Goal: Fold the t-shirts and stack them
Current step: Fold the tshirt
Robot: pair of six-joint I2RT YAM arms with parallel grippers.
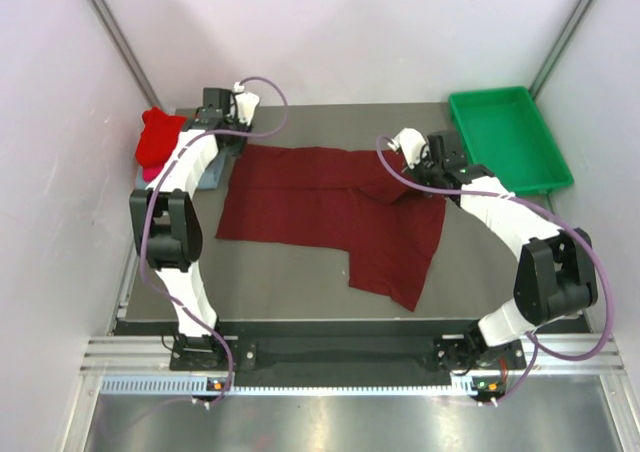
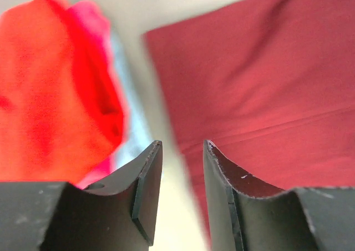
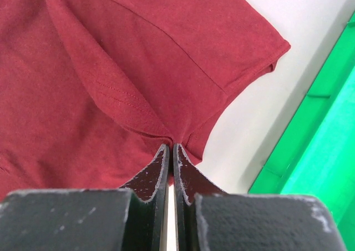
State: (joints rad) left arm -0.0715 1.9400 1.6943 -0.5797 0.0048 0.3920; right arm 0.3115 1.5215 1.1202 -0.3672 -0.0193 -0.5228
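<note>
The dark maroon t-shirt [image 1: 330, 207] lies spread over the middle of the table, with one sleeve hanging toward the near edge. My right gripper [image 1: 402, 168] is shut on a pinched fold of it near the right sleeve; the right wrist view shows the jaws [image 3: 171, 147] closed on the maroon cloth [image 3: 111, 68]. My left gripper [image 1: 234, 144] is open and empty at the shirt's far left corner [image 2: 266, 84], its fingertips [image 2: 182, 145] over bare table. The folded bright red shirt [image 1: 160, 137] [image 2: 50, 95] tops a stack with the pink one [image 2: 89, 12] and the grey-blue one [image 1: 212, 175].
A green plastic tray [image 1: 508, 137] stands at the far right, close to my right gripper; its rim shows in the right wrist view [image 3: 321, 151]. White walls close in the left and right sides.
</note>
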